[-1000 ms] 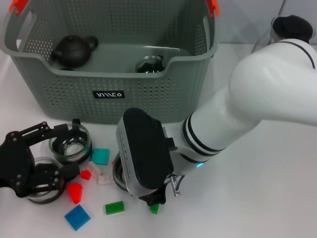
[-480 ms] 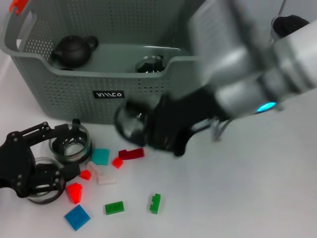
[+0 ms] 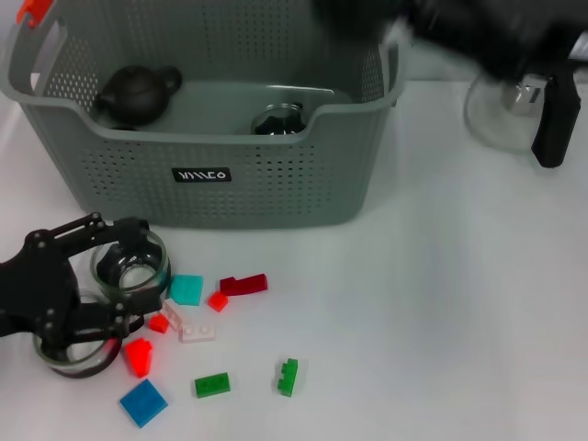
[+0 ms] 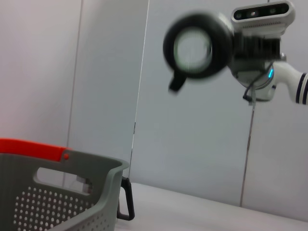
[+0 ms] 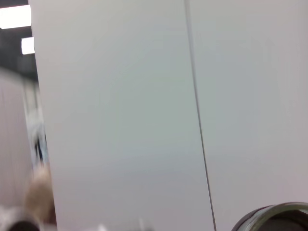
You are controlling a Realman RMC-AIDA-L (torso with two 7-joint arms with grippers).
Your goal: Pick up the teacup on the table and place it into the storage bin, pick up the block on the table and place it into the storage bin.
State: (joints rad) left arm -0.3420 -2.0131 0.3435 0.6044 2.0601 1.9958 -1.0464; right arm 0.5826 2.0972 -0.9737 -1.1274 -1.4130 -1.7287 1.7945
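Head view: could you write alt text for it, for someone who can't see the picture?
A large grey storage bin holds a dark teapot and a glass cup. The black left gripper rests by two glass teacups and scattered coloured blocks on the white table. The right arm blurs past top right.
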